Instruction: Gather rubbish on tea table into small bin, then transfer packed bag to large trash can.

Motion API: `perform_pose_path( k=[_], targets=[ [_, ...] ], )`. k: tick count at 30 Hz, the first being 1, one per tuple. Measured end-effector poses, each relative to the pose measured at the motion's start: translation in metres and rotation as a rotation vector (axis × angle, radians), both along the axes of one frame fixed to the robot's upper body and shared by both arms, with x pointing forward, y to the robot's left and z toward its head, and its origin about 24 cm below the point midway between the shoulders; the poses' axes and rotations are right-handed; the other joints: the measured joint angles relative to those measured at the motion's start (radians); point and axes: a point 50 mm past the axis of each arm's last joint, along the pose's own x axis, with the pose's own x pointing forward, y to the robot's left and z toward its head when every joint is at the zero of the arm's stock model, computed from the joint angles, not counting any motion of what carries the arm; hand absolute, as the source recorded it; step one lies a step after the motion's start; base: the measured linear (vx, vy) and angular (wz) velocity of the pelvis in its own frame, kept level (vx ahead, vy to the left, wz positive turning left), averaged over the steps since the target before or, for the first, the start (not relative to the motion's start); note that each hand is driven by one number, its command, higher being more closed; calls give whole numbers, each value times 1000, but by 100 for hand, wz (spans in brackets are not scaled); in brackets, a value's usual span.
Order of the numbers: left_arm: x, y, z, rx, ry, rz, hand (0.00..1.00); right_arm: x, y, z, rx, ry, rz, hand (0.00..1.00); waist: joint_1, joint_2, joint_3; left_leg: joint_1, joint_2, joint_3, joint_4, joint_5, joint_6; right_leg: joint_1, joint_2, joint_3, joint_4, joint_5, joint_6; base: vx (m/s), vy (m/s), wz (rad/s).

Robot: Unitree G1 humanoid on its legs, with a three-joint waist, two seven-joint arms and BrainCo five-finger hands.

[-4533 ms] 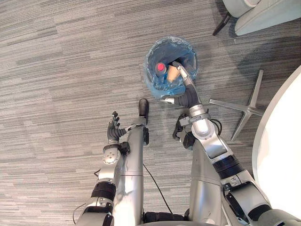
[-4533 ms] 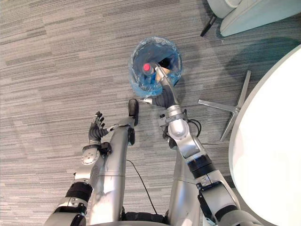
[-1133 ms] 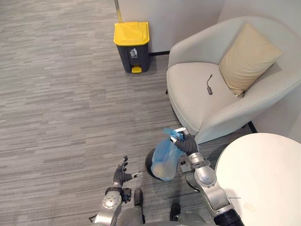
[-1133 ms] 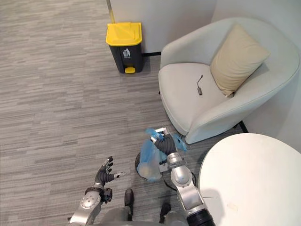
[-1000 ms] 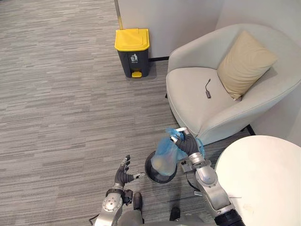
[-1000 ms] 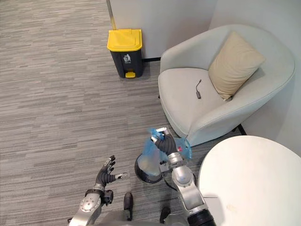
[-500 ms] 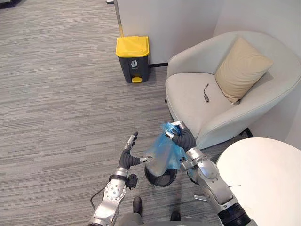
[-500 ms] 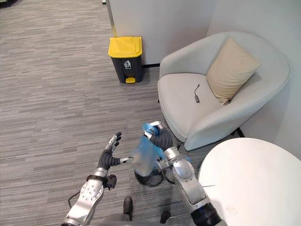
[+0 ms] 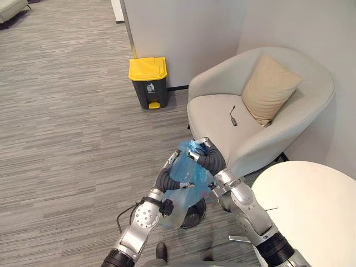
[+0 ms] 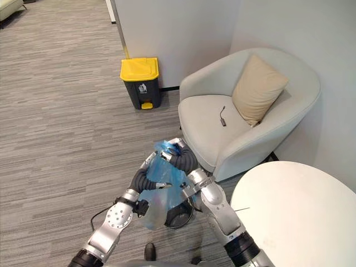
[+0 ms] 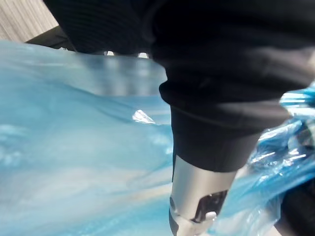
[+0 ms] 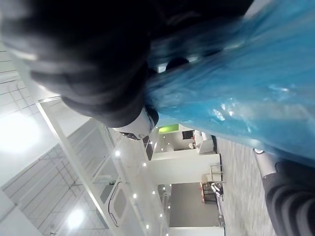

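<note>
The blue bag (image 9: 187, 176) is hanging in the air, bunched at its neck, with its lower end sagging over the small bin (image 9: 196, 214). The bin is standing on the floor just off the desk (image 9: 311, 211) edge. I cannot tell if the bag bottom is clear of the bin rim.

The bag looks like thin, soft, slippery film with a lumpy load, light to moderate in weight. It is likely to swing and to tear if it snags, so the best hold is the gathered neck, not the belly.

The right robot hand (image 9: 207, 157) is clamping the twisted bag top, with its forearm angling up from the lower right and its wrist bent over. The left robot hand (image 9: 166, 178) is raised against the bag's side just below the neck. It is not gripping, only pressing.

The large trash can (image 9: 148, 82), with its lid down, is standing well apart by the wall, beside the armchair (image 9: 219, 119).
</note>
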Motion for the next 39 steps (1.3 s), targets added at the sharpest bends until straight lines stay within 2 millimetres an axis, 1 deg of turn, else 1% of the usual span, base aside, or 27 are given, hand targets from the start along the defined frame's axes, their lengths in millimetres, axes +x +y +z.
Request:
perform_pose_path(
  k=[1,6,10,13,17,24,26,30,31,33,36,39],
  targets=[
    [0,0,-1,3,3,1,0,0,4,3,1,-10,20,100,-2,0,0,-1,3,0,-2,0,0,-2,3,3,-1,2,-2,-17,-19,-10],
    [2,-2,-4,16,15,6,0,6,10,19,71,-35,80,100,-1,0,-2,-2,4,1,-3,0,0,-4,6,6,-3,3,-3,-4,-9,-2],
    [6,-6,-1,4,11,17,0,-3,19,40,169,-82,166,100,0,-4,-5,-11,-1,1,1,0,0,-13,6,8,-6,8,4,0,0,0],
    [10,-6,2,-6,-4,29,0,-5,22,47,225,-85,190,100,-1,-8,-11,-11,-4,2,1,0,0,-11,3,12,-13,13,9,1,8,-2],
    [9,-7,1,-9,3,29,0,-7,27,46,244,-67,216,100,-1,-17,-21,-9,-4,6,0,0,0,-11,4,20,-17,18,11,-16,19,-4],
    [8,-12,-7,-27,52,38,0,-12,36,43,235,-50,260,100,-1,-19,-23,-6,-2,7,-6,0,0,-15,1,25,-20,20,11,-19,6,-1],
    [7,-13,-12,-24,72,36,0,-12,36,41,230,-42,261,100,0,-21,-25,-8,1,7,-6,0,0,-14,2,25,-28,24,6,0,0,0],
    [5,-14,-23,-9,127,35,0,-9,38,34,202,-10,259,100,-1,-16,-33,-14,3,8,0,1,-1,-10,6,27,-38,31,2,35,-4,-2],
    [3,-16,-29,4,155,27,0,-7,40,31,185,2,260,100,-1,-16,-37,-15,3,7,0,1,-1,-11,7,29,-39,32,1,33,0,-3],
    [1,-17,-33,12,171,21,0,-7,43,30,168,3,276,100,-2,-18,-41,-16,3,7,0,1,-1,-10,8,29,-43,34,0,0,0,0],
    [1,-19,-34,15,179,19,0,-9,50,31,153,1,311,100,0,-20,-44,-16,4,7,0,1,-1,-6,9,29,-49,38,1,0,0,0],
    [2,-18,-34,16,175,36,0,-10,57,36,141,-20,346,100,1,-21,-44,-15,4,5,0,1,-2,-4,9,29,-49,40,1,0,0,0]
  ],
)
